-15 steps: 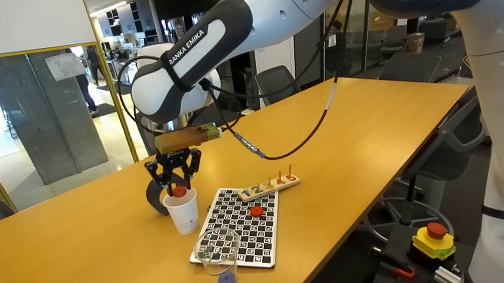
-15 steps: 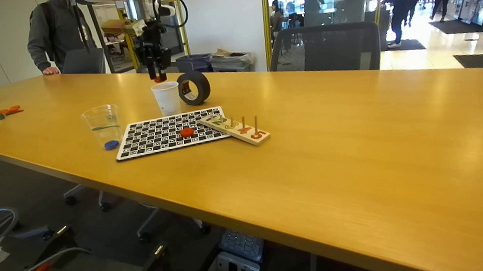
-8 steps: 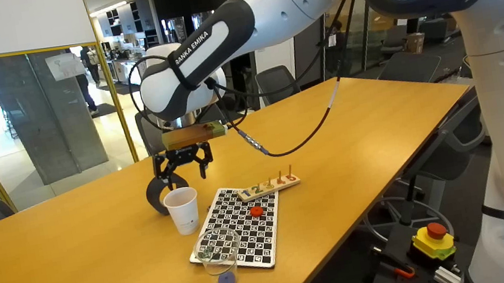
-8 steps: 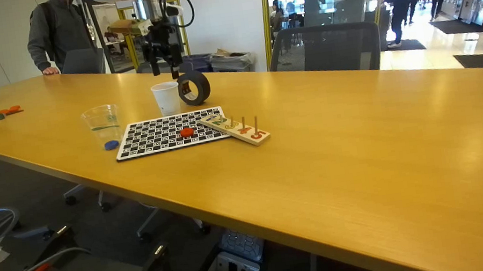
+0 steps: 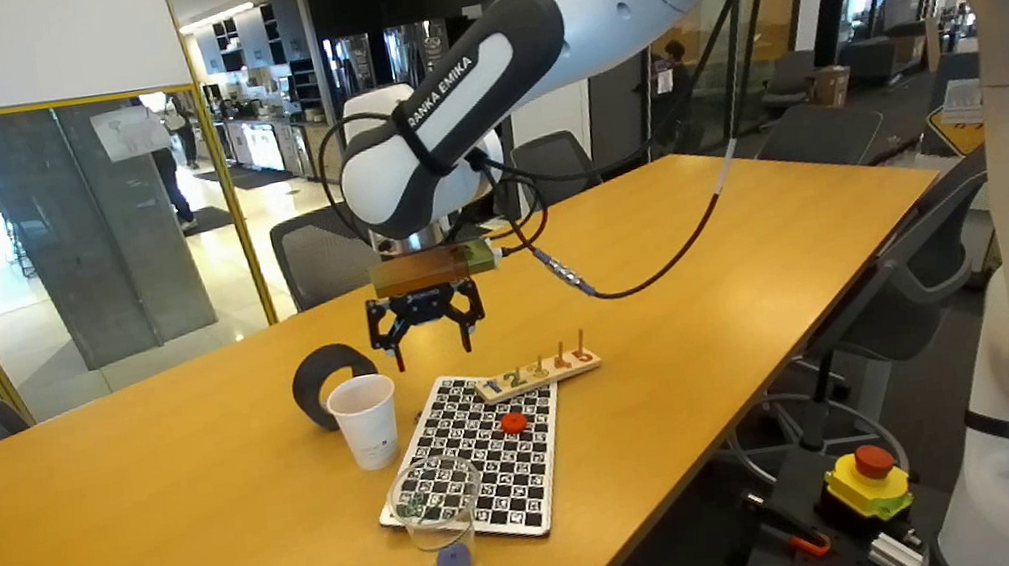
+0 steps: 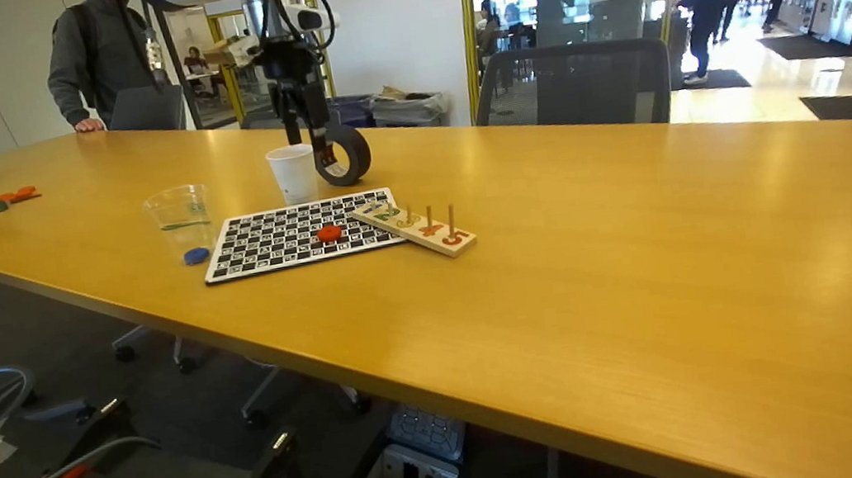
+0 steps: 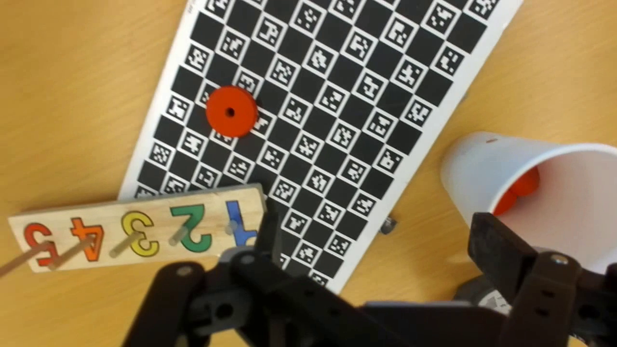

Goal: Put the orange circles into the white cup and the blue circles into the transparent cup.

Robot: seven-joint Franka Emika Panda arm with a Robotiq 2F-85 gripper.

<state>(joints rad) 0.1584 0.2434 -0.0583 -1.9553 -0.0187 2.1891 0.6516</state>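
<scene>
The black two-fingered gripper (image 5: pixel 433 353), its tips spread around nothing, hangs near the opaque white cup (image 5: pixel 368 428) holding orange-red discs (image 7: pixel 527 183), so the orange step seems in hand, next calling for a descent onto the lone orange-red disc (image 7: pixel 240 112) on the black-and-white checkered board (image 7: pixel 332 98), a blue disc (image 6: pixel 196 256) lying in the transparent cup (image 6: pixel 174 224).
</scene>
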